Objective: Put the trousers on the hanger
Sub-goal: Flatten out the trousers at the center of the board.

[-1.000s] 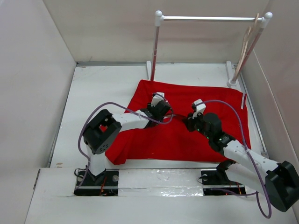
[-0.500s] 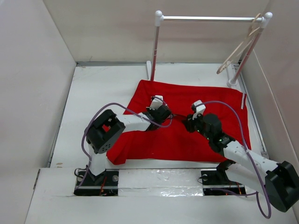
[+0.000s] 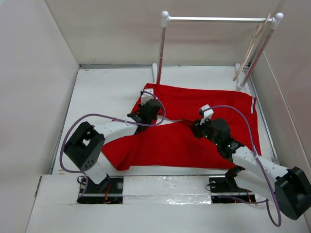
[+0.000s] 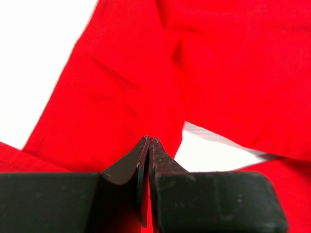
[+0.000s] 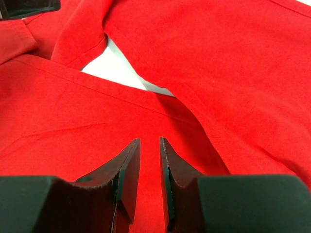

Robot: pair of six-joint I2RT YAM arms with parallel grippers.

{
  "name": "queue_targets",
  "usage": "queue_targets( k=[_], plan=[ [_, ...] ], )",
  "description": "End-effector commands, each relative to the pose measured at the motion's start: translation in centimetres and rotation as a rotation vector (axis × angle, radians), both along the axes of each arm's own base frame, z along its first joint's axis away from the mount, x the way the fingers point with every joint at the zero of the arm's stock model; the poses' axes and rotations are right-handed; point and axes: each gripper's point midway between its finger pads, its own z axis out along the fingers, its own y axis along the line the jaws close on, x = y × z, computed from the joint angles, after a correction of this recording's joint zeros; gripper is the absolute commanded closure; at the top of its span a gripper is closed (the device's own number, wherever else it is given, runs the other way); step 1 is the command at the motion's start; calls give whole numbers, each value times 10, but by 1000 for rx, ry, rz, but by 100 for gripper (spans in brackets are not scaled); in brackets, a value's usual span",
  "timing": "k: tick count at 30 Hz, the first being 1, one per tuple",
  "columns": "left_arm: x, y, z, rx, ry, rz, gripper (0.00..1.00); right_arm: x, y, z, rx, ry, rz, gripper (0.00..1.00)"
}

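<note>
On the left, the left gripper (image 4: 148, 139) has its jaws pressed together. The red cloth rises to the tips in a small fold, so I judge it is pinching an inner edge of the trousers (image 3: 209, 104). The trousers lie spread on the white table (image 3: 107, 87), in front of the rack. In the middle, a wedge of bare table shows between the two legs.

To the right of this gap, the right gripper (image 5: 149, 141) is just over the cloth. Its jaws are a little apart and nothing is gripped between them.

The step in hand seems to be gathering the trousers into a narrower shape that can go over the hanger. To do it well, the left pinch should stay firm and travel low and slowly, so the thin cloth does not slip out. The right gripper should close on the edge of the other leg, or press it down, before any lift. Otherwise the whole garment may drag sideways.

At the far right, the hanger (image 3: 250, 47) hangs on the right end of the rail (image 3: 218, 19), well apart from the trousers.

Count: two grippers, one pair of trousers with two legs, one hanger, and one rail on two posts.
</note>
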Motion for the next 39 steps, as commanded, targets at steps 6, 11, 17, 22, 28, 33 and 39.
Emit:
queue_targets(
  k=[6,11,17,22,28,33,39],
  plan=[
    [5,-11,14,-81,-13,-92,92,5,3,17,34,-73,10,71],
    [-6,-41,-17,19,80,-179,59,5,8,14,31,-51,33,71],
    [-4,-32,-54,99,131,-98,62,4,6,13,27,-51,27,71],
    [-2,-17,-66,190,123,-36,64,5,7,13,24,-49,31,71],
    [-2,6,-77,269,98,50,100,5,7,9,24,-38,28,71],
    [-2,5,-28,167,-3,70,100,5,10,10,37,-34,35,70],
    [-1,24,66,-50,-173,111,100,3,14,9,38,-30,53,71]
  ],
)
